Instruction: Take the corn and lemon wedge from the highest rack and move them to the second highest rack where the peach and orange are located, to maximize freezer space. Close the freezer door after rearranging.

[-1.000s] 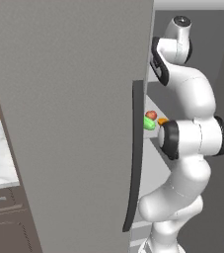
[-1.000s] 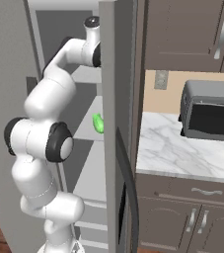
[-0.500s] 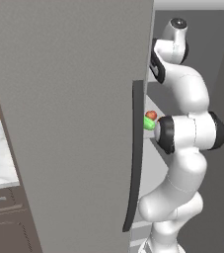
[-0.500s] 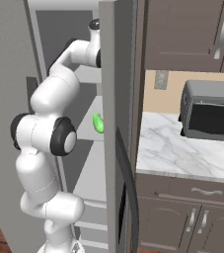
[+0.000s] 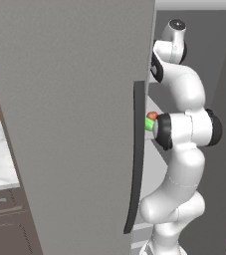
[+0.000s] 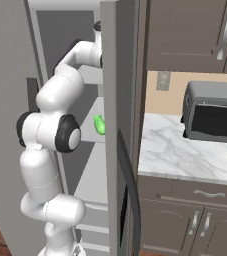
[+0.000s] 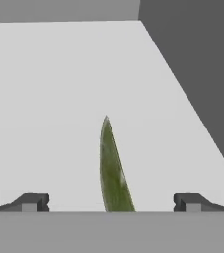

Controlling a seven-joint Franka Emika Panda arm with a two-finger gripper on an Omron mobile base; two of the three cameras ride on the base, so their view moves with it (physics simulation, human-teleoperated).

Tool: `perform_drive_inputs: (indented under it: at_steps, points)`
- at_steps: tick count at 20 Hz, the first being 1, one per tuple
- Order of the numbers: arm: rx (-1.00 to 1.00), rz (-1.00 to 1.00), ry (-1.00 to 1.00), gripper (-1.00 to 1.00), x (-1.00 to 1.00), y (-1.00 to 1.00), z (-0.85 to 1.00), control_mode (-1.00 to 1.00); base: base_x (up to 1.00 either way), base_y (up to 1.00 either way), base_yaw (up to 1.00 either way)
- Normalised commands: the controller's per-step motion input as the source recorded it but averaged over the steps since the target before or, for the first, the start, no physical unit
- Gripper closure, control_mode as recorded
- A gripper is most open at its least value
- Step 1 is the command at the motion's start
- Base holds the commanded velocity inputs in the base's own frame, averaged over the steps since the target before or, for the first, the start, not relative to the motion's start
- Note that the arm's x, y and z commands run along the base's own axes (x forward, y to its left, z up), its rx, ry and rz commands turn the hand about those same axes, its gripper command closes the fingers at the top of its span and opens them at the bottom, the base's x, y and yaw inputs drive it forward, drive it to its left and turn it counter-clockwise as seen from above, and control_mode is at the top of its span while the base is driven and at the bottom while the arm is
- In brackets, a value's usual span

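On the pale rack (image 7: pixel 59 99), the spread gripper (image 7: pixel 111 201) flanks what looks like corn (image 7: pixel 112 170).

Bare rack (image 7: pixel 59 99) lies open ahead; only the corn (image 7: pixel 112 173) stands between the spread fingers (image 7: pixel 32 201).

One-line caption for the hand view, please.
Open hand poised over a green, pointed corn husk lying on the pale freezer rack, fingertips either side of it, not touching.
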Motion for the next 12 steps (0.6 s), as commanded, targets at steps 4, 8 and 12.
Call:
perform_drive_inputs:
  at_steps: [4, 8, 12]
  points:
    - [0.00, 0.00, 0.00, -1.00, 0.05, 0.00, -0.17, -1.00, 0.00, 0.00, 0.00]
    - [0.00, 0.00, 0.00, 1.00, 0.00, 0.00, -0.30, -1.00, 0.00, 0.00, 0.00]
    - [0.00, 0.00, 0.00, 1.00, 0.00, 0.00, -0.45, -1.00, 0.00, 0.00, 0.00]
